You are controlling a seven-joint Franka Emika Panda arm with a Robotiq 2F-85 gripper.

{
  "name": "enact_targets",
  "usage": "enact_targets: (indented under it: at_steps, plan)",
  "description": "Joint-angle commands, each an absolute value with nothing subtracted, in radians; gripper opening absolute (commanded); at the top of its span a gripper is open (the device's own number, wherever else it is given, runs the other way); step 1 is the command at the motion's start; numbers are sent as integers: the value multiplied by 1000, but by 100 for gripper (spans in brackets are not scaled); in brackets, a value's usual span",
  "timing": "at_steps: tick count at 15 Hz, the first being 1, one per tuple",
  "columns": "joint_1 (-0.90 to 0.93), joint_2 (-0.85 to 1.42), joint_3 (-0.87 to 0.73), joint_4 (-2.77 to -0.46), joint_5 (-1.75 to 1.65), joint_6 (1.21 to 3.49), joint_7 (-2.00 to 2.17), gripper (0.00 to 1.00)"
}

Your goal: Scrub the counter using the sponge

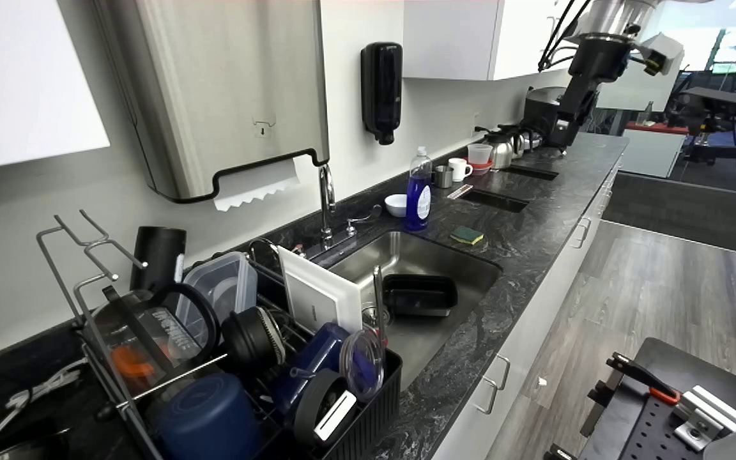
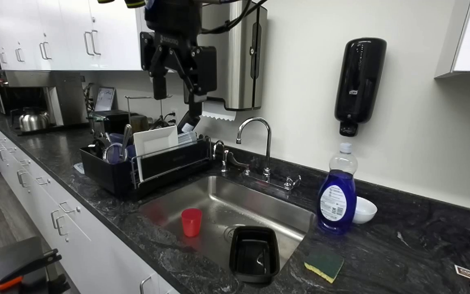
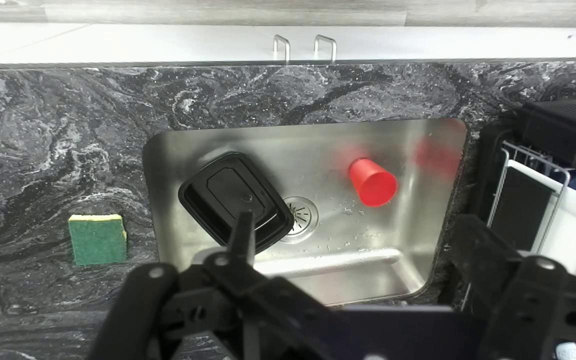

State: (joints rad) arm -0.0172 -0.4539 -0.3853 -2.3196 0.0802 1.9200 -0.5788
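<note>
One squarish sponge (image 3: 98, 242) on swirl-veined counter (image 3: 28, 130).

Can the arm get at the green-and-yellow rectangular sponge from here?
Probably yes: the sponge lies uncovered on the dark, swirled stone-like counter, and the open jaws hold nothing. They'd likely need to travel sideways and down, avoiding the tall bottle of blue liquid nearby.

The counter (image 1: 553, 198) has one sponge (image 3: 99, 242) and one sink (image 3: 313, 150) between its front and back edges. One red cup (image 3: 374, 184) and one black tub (image 3: 228, 192) sit in the sink. By the back edge are two taps (image 2: 268, 147), one blue soap bottle (image 2: 336, 198), one white bowl (image 2: 364, 210) and one white mug (image 1: 459, 170). It has one dish rack (image 2: 106, 172) and two dark holes (image 1: 493, 200), too.
</note>
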Motion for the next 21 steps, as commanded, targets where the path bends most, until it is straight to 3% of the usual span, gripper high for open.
enact_targets:
  at_steps: [1,7,21]
  plan:
    - [-49,-448,-359,-2317,94,1916,-590,100]
    - [-43,-419,-359,-2309,97,1931,-592,100]
    - [-85,-94,-330,-2224,109,2184,-628,100]
